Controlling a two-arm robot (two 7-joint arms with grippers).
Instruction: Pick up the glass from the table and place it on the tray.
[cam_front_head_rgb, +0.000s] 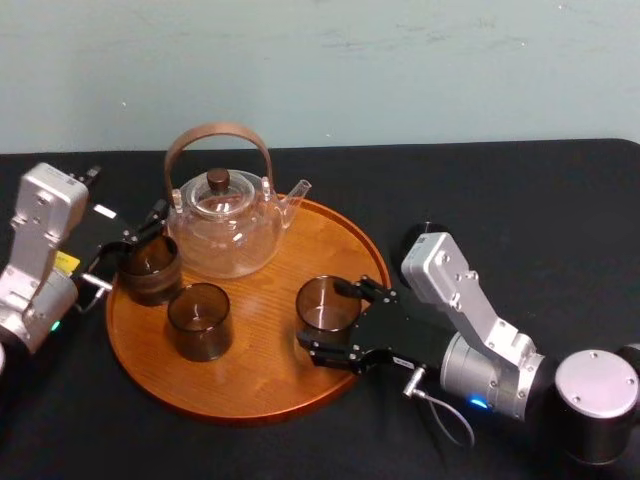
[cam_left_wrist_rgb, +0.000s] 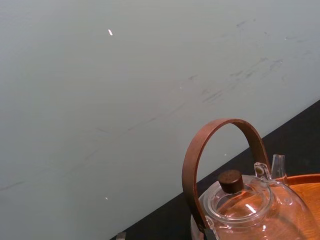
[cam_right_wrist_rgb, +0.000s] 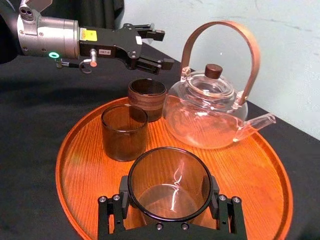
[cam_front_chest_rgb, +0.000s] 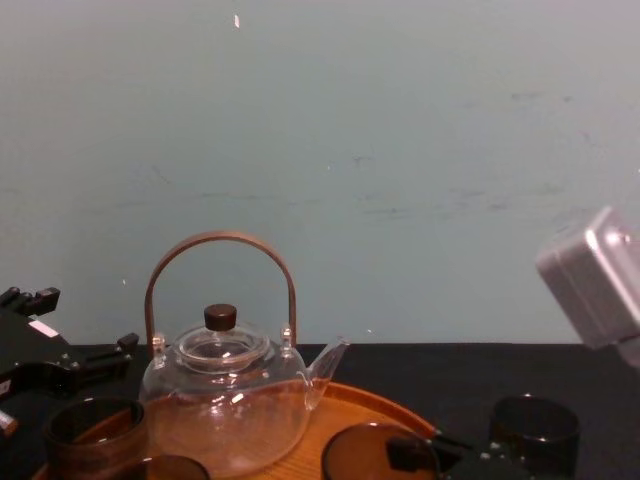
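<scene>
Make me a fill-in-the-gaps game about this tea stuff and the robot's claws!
The clear ____ with the arched handle stands on the wooden tray.
The right claw is shut around a smoky brown ____.
The open left claw is at the tray's ____ edge.
The table is covered in ____ cloth.
Missing words: teapot, glass, left, black.

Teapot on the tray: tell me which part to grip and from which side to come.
Grip the teapot by the top of its arched brown handle, coming down from above. The handle stands upright and free over the lid, while the glass body is wide, round and smooth.
</scene>
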